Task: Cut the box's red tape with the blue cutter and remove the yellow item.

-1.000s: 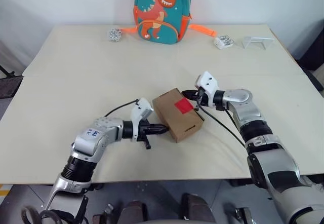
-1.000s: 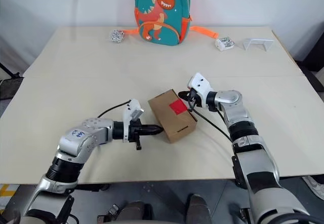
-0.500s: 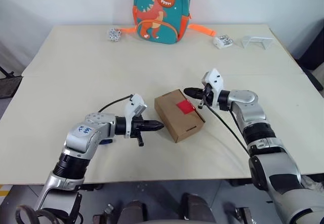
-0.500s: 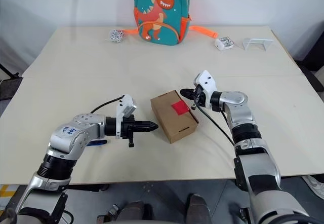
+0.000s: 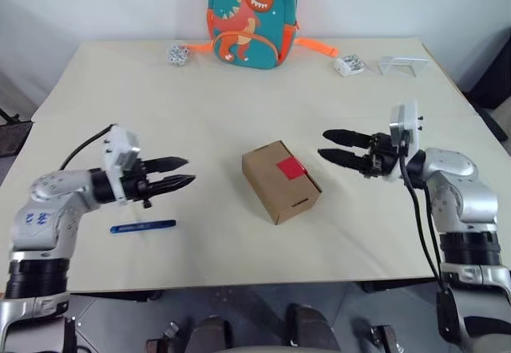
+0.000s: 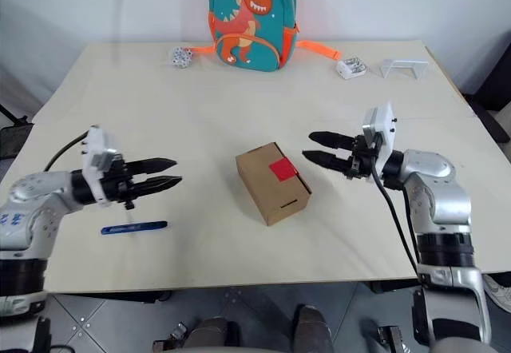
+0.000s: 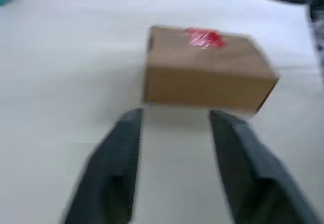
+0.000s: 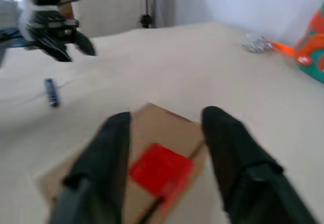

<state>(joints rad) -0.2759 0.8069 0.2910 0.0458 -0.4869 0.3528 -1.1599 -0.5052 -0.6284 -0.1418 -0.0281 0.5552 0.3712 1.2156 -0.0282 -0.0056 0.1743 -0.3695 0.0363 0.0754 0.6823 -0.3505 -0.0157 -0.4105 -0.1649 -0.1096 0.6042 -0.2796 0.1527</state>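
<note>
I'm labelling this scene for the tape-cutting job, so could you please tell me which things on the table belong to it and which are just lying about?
Belong to the job:
- box
- red tape
- blue cutter

Just lying about:
- dinosaur backpack
- small silver ball
- small white object
- clear stand

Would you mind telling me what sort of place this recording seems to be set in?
Probably a lab or test room: a plain cream table against a bare white wall, set with staged props such as a dinosaur backpack and a taped box.
</note>
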